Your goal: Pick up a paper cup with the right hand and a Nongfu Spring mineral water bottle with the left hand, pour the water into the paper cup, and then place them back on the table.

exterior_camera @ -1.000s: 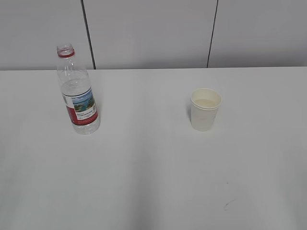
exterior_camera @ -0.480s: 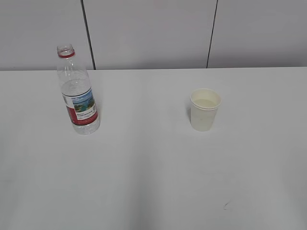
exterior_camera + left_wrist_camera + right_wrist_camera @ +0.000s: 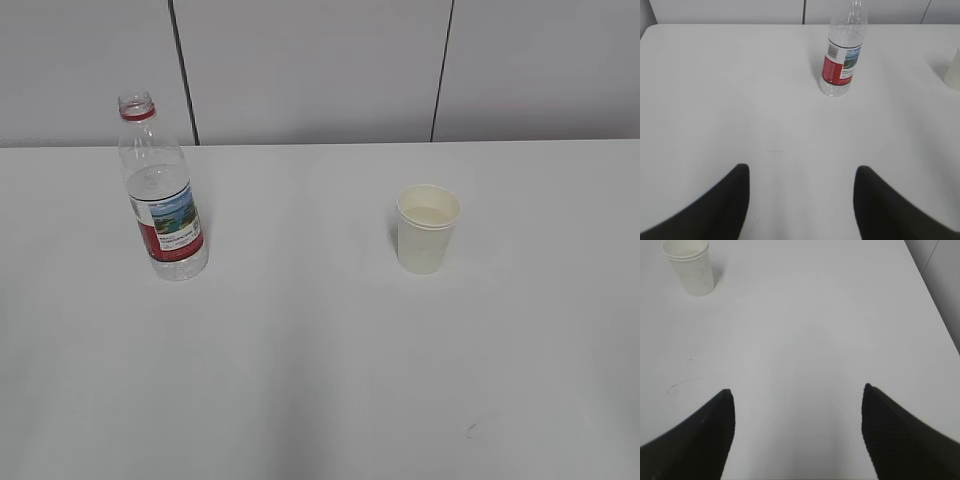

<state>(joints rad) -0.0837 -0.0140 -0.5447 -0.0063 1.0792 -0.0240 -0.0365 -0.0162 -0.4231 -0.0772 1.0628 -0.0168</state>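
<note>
The Nongfu Spring bottle (image 3: 162, 195) stands upright and uncapped at the left of the white table (image 3: 300, 350), part full; it also shows in the left wrist view (image 3: 842, 55), far ahead and right of centre. The paper cup (image 3: 427, 229) stands upright right of centre with liquid in it; it shows in the right wrist view (image 3: 690, 266) at the far upper left, and its edge in the left wrist view (image 3: 953, 70). My left gripper (image 3: 802, 172) is open and empty. My right gripper (image 3: 797, 392) is open and empty. Neither arm shows in the exterior view.
A small dark scuff mark (image 3: 470, 430) lies on the table near the front right, seen also in the right wrist view (image 3: 682, 383). A grey panelled wall (image 3: 320, 70) stands behind the table. The table's right edge (image 3: 935, 305) runs along the right wrist view.
</note>
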